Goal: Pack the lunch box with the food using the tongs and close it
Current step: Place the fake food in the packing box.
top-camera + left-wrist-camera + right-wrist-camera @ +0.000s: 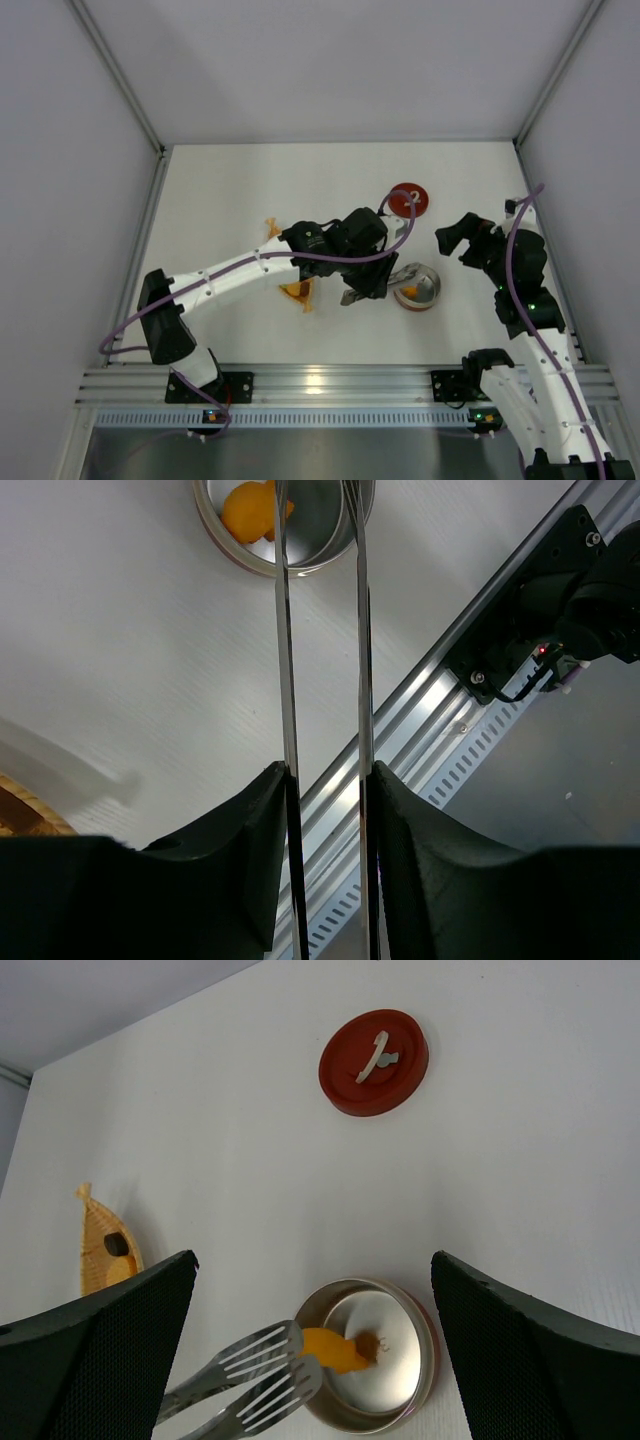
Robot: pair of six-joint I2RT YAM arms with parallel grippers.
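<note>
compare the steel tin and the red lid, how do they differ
The tin is shiny steel with walls; the lid is flat and red with a white squiggle. The tin has an orange piece inside, with the tips of the tongs over it; the lid lies apart from the tin with nothing on it. Both are round.

1. Tin (418, 289): tongs (258, 1352) reach in from 9 o'clock; left gripper (327, 775) and its arm block that side.
2. Tin's 3 and 6 o'clock: bare table (250, 190), open approach.
3. Lid (408, 199) at 12, reachable from above.
4. Right gripper (458, 240) at 2, jaws wide.
5. Leaf dish (298, 292) at 9, partly under the left arm.
</note>
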